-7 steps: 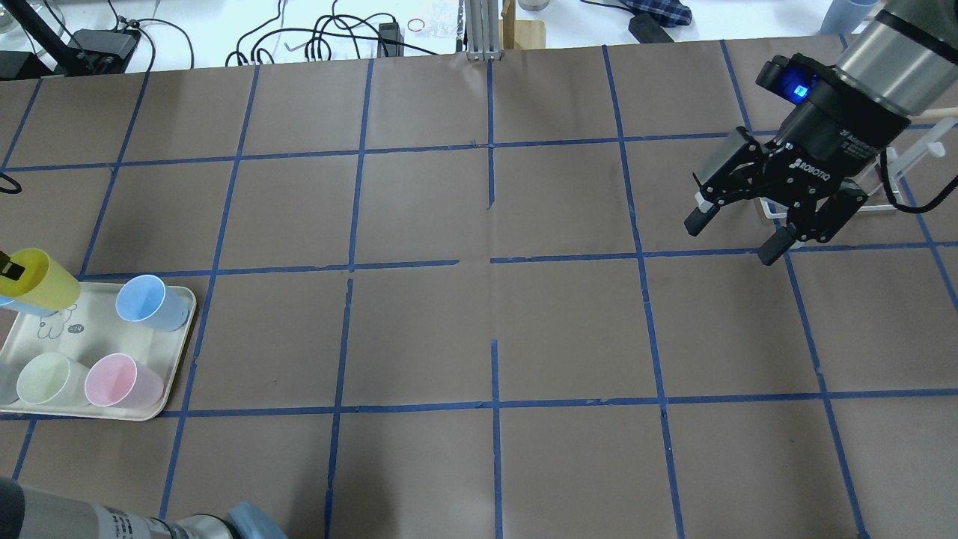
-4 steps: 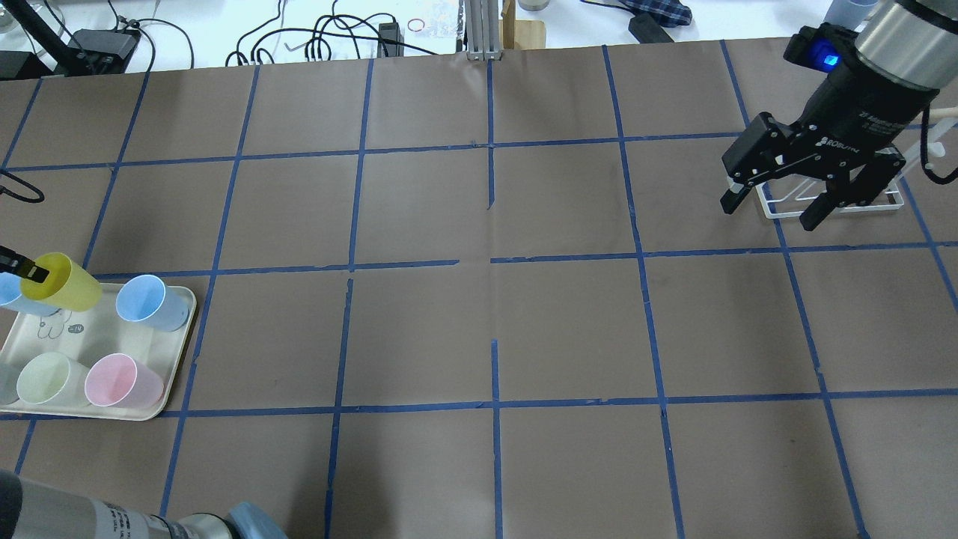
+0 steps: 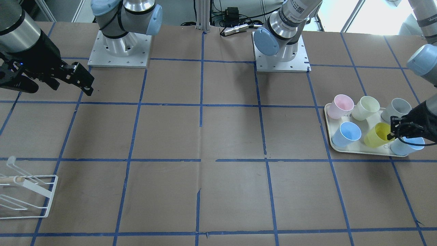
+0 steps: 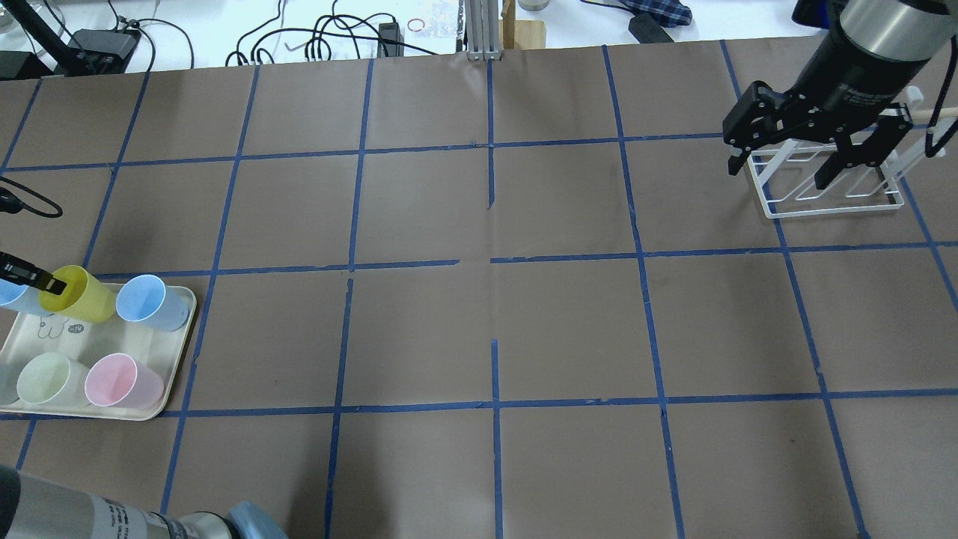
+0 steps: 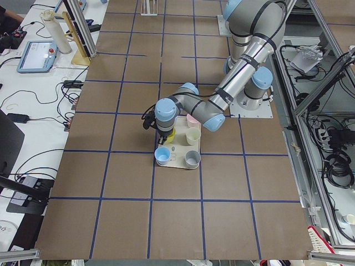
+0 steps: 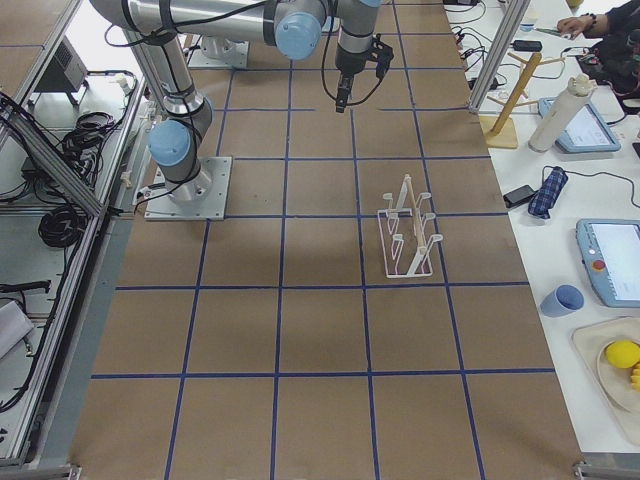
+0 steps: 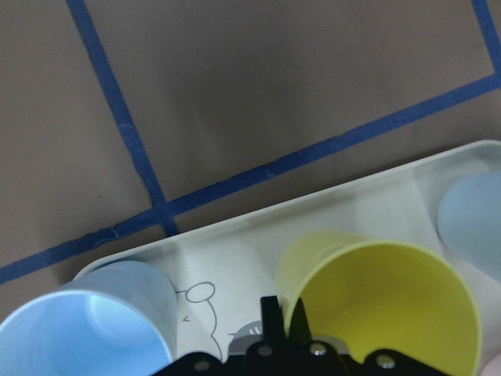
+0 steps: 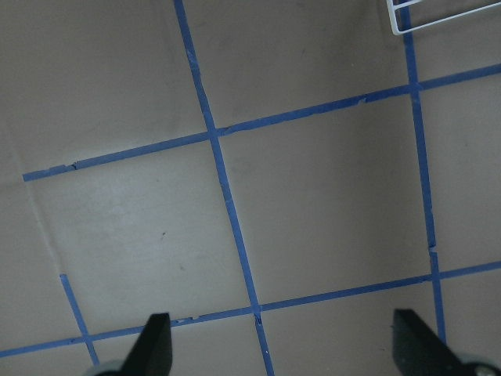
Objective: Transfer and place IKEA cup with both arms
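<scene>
Two hands: left hand [image 7: 286, 323] clamps rim of bright yellow-green plastic cup [image 4: 82, 299], right hand [image 4: 778, 172] spread apart. We should set the cup down and let go, missing light blue plastic cup [image 4: 150, 302] at 3 o'clock.

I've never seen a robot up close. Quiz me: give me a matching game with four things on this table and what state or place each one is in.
Things:
1. IKEA cup
2. pink cup
3. wire rack
4. right end effector

States:
A. open, holding nothing
B. rim pinched by the left end effector
C. on the table, far from the tray
D. standing free on the tray

Pairs: 1-B, 2-D, 3-C, 4-A
</scene>
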`<state>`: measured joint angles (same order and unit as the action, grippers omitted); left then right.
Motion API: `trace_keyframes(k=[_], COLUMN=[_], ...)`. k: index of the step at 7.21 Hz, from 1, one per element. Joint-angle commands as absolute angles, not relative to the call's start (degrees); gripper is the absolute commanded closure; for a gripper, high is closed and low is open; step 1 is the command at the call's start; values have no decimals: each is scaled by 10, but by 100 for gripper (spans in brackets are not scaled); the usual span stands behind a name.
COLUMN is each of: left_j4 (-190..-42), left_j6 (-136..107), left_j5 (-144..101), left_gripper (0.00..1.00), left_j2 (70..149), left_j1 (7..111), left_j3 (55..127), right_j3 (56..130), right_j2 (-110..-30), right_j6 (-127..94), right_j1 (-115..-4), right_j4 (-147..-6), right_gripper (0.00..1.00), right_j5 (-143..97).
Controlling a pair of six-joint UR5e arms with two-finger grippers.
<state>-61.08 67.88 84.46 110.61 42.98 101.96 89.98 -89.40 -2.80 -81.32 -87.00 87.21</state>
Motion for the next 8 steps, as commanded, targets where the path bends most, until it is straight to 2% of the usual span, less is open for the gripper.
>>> trace_keyframes(k=[1, 2, 3, 6, 8], left_j4=[-608, -582, -581, -598, -636], left_j6=[679, 679, 673, 643, 601], left_j5=[845, 846, 844, 845, 845], left_gripper=[100, 83, 41, 33, 33], left_j2=[1118, 1121, 1122, 1108, 1068], left_j1=[429, 428, 428, 439, 490], left_j3=[1018, 1024, 1025, 1016, 1005], right_j3=[897, 896, 891, 893, 895], right_j2=[-898, -908, -924, -932, -926], right_j6=[-49, -53, -48, -47, -45], right_j1=[-878, -892, -897, -897, -898], right_j4=[-913, -928, -932, -927, -930], right_gripper=[0, 0, 0, 0, 0], right_j5=[882, 876, 875, 848, 811])
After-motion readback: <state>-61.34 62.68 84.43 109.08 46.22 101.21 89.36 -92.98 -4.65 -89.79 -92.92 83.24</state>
